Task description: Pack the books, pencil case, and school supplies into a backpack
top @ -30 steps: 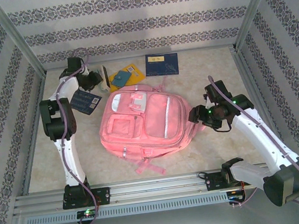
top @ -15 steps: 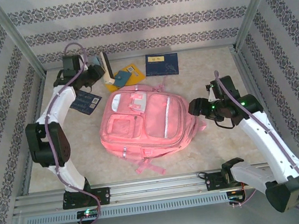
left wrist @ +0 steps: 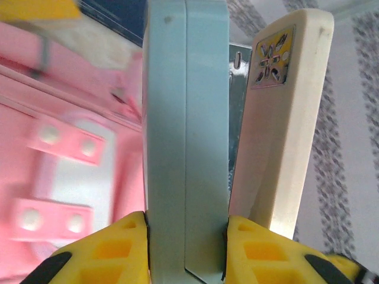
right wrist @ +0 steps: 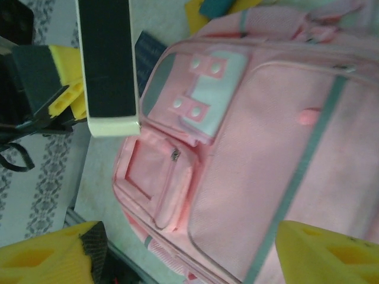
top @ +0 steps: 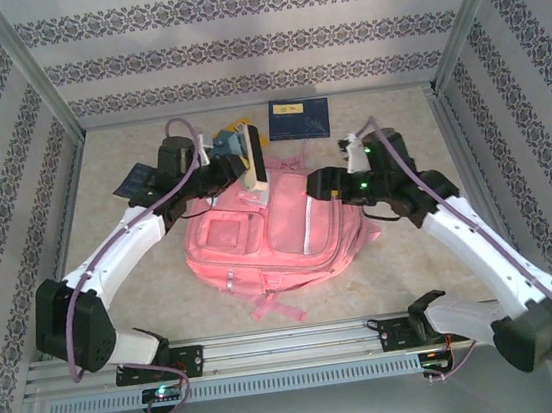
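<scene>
No legible text, books (top: 298, 119) included

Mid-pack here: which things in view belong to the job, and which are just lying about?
For the job:
backpack
pencil case, clamped in the left gripper
black-and-cream bar beside it
navy book
dark patterned book
yellow book

Just there:
aluminium rail at the near edge
patterned walls

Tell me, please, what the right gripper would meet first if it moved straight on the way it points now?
Most likely the pink backpack: its front panel lies straight ahead between the open fingers of the right gripper. How far off it is, I cannot tell.
</scene>
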Motion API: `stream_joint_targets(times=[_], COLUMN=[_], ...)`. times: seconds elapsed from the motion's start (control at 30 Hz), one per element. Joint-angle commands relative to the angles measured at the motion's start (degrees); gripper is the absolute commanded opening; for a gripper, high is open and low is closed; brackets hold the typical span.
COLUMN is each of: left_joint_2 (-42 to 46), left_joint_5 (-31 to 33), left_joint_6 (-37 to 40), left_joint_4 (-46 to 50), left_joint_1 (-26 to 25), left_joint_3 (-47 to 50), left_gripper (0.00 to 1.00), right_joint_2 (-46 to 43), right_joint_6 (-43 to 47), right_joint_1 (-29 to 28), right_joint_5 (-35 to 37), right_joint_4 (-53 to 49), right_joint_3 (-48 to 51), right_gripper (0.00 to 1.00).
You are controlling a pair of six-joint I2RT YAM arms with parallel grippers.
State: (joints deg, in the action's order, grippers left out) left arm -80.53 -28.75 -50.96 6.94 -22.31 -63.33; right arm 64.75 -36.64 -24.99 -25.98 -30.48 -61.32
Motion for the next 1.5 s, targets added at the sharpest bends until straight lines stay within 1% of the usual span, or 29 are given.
stream_joint_targets(times=[0.0, 0.07, 0.17, 0.37, 0.5, 0.6, 0.9, 1.03, 1.13, 1.17, 1.2, 1.23, 1.27, 1.33, 1.4, 1.47], left_joint_2=[2.33, 2.51, 2.50, 2.24, 2.36, 2.47, 2.08, 1.99, 1.84, 1.75, 1.71, 1.73, 1.72, 1.94, 1.73, 1.02], left_joint_5=[-0.81, -0.74, -0.70, -1.10, -1.79, -2.27, -2.89, -2.90, -3.11, -3.20, -3.20, -3.09, -2.98, -2.01, -1.16, -0.01], left_joint_6=[-1.49, -1.51, -0.86, 0.59, 0.66, 0.53, 0.94, 0.77, 0.94, 1.27, 1.66, 2.29, 3.14, 5.56, 8.02, 10.68], left_joint_4=[-3.03, -2.33, -0.62, 2.40, 2.79, 2.89, 3.70, 3.53, 3.88, 4.25, 4.91, 5.79, 6.74, 9.94, 13.36, 17.38], left_joint_1=[-2.55, -3.68, -5.10, -6.76, -7.06, -7.25, -8.06, -8.27, -8.46, -8.55, -8.54, -8.53, -8.55, -8.58, -8.55, -8.84], left_joint_3=[-0.76, -0.76, -1.39, -3.28, -3.51, -3.64, -3.39, -3.48, -4.20, -4.44, -4.78, -5.18, -5.56, -6.71, -8.20, -10.08], left_gripper=[0.14, 0.14, 0.13, 0.14, 0.13, 0.13, 0.14, 0.14, 0.14, 0.17, 0.20, 0.26, 0.33, 0.42, 0.46, 0.46], right_joint_2=[3.89, 5.73, 8.67, 12.08, 13.62, 14.50, 16.37, 15.94, 15.07, 14.68, 14.23, 13.44, 12.46, 10.37, 7.87, 4.71], right_joint_6=[-2.21, -3.43, -4.39, -5.81, -5.80, -5.59, -7.38, -7.89, -8.09, -8.26, -8.43, -8.79, -9.13, -9.35, -9.04, -7.80], right_joint_1=[-2.27, -3.36, -4.27, -5.50, -5.68, -5.59, -5.77, -5.75, -5.53, -5.21, -4.80, -4.19, -3.34, -1.42, 0.77, 3.15], right_joint_5=[-0.69, -0.31, -0.26, -0.06, 1.30, 2.11, -1.32, -1.47, -0.54, -0.11, 0.44, 1.03, 1.56, 2.95, 4.19, 6.08], right_joint_4=[6.16, 8.85, 10.80, 13.65, 14.08, 14.37, 17.85, 18.25, 18.26, 18.12, 18.00, 17.96, 17.96, 16.46, 14.99, 11.51], right_joint_3=[-2.93, -3.80, -5.54, -6.70, -7.15, -7.31, -7.70, -6.83, -5.65, -5.21, -4.78, -4.01, -3.18, -1.98, -0.31, 1.25], right_gripper=[0.84, 0.90, 0.92, 0.91, 0.89, 0.83, 0.59, 0.43, 0.34, 0.31, 0.31, 0.29, 0.24, 0.21, 0.20, 0.20])
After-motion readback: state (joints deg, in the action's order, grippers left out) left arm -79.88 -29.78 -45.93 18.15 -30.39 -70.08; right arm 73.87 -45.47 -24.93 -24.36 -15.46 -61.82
